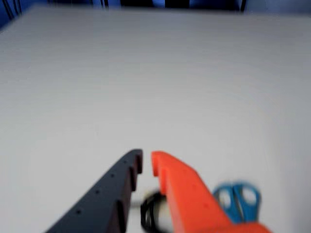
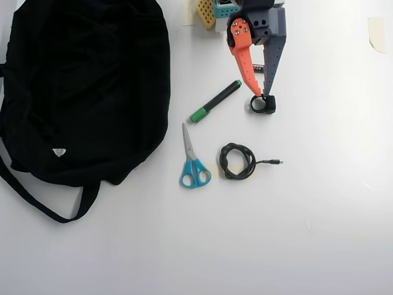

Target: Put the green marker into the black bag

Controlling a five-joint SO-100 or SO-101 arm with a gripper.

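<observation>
Pincer (image 2: 261, 94) nearly closed, empty, above tabletop (image 2: 319, 215); green marker (image 2: 215, 101) lies just left in overhead view, black bag (image 2: 80, 86) farther left

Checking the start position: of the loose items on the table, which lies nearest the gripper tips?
The small black ring-shaped item, right at the tips of the gripper. The green marker, scissors and coiled cable lie farther off.

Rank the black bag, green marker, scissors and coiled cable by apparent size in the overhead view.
1. black bag, by far
2. scissors and green marker, about equal length
3. coiled cable, though its tail makes this unsure
</observation>
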